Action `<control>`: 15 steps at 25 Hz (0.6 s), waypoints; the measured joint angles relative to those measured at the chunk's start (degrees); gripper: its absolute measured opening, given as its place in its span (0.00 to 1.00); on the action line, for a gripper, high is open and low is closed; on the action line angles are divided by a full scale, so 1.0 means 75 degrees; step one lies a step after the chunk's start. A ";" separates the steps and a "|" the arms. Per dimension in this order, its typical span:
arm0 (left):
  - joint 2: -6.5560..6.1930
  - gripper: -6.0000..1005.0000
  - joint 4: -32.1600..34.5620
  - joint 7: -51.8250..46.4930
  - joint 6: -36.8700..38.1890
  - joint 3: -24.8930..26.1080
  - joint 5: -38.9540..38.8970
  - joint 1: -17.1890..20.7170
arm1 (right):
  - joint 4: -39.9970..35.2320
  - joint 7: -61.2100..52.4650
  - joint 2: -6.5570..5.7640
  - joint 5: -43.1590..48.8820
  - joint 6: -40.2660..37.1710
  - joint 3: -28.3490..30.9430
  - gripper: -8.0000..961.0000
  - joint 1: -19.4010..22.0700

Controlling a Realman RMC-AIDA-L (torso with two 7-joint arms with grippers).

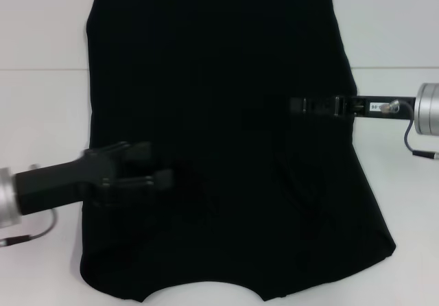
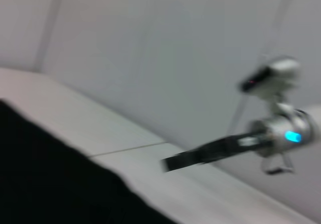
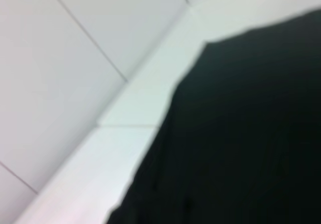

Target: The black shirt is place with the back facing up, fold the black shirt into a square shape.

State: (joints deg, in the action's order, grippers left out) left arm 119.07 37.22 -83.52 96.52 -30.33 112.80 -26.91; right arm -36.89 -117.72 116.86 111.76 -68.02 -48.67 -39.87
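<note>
Both grippers reach in over the black shirt (image 1: 219, 148) from opposite sides. From the left, the left gripper (image 1: 154, 165) comes in over the shirt's near-left part, its two fingers spread apart with a clear gap between them and nothing held in that gap; whether the fingertips touch the cloth cannot be told. From the right, the right gripper (image 1: 302, 105) stretches in low and flat across the shirt's right edge, reaching toward the middle; its dark fingers blend into the black cloth, so I cannot tell how far apart they are, but they grip nothing. The shirt lies spread flat on the white table (image 1: 41, 100), covering most of the middle. Its far edge runs straight near the table's far side, its left edge is nearly straight, and its right edge flares outward toward the near-right corner. The near edge shows a curved cut at the centre. Bare table lies open on the left and right of the shirt, wider at the far corners. The right wrist view shows a shirt edge (image 3: 165, 113) against the white tabletop.
</note>
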 joint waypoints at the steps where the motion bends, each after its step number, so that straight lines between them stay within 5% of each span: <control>1: -0.0054 0.94 0.0030 -0.0132 -0.0090 0.0116 0.0039 0.0101 | 0.0020 0.0475 0.0064 -0.0383 -0.0045 0.0001 0.49 0.0129; 6: -0.0145 0.94 0.0295 -0.0667 -0.0528 0.0935 0.0857 0.0482 | 0.0379 0.2263 0.0311 -0.1517 -0.0250 -0.0005 0.61 0.0467; 15: -0.0079 0.94 0.1001 -0.0937 -0.0440 0.1170 0.2442 0.0858 | 0.0647 0.2342 0.0279 -0.1583 -0.0177 -0.0023 0.92 0.0223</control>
State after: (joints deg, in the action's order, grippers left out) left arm 118.48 44.73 -90.55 93.22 -21.55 131.11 -20.47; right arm -32.03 -100.15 118.95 99.89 -69.35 -48.84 -38.20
